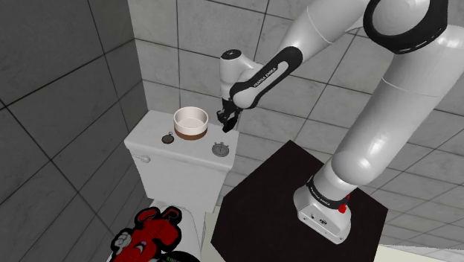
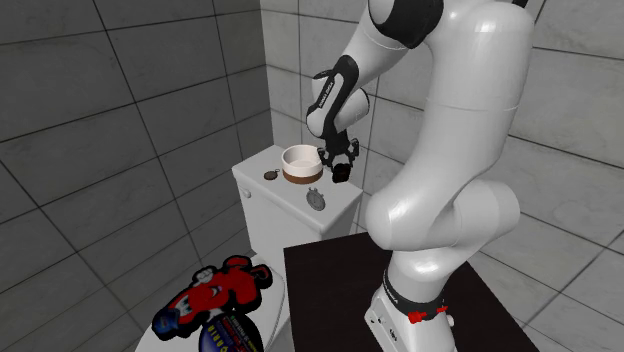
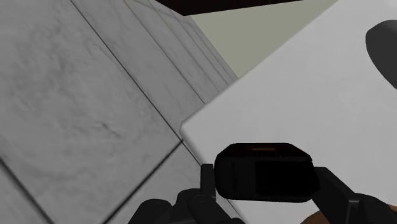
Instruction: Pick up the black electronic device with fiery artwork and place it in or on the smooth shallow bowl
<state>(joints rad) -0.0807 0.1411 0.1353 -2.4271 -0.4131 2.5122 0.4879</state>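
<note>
Apparently the black device (image 3: 266,173) sits pinched between the jaws, near the bowl (image 2: 300,163).

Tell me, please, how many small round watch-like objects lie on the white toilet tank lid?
2. A dark round watch lies left of the white, brown-based bowl in the shoulder view; a grey one lies near the lid's front edge. None seems hidden.

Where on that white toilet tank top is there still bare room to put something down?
The tank lid is bare at the shoulder view's left end, beyond the small dark watch, and along the front between it and the grey stopwatch. Around the bowl and the hand holding the black device, it is crowded.
</note>
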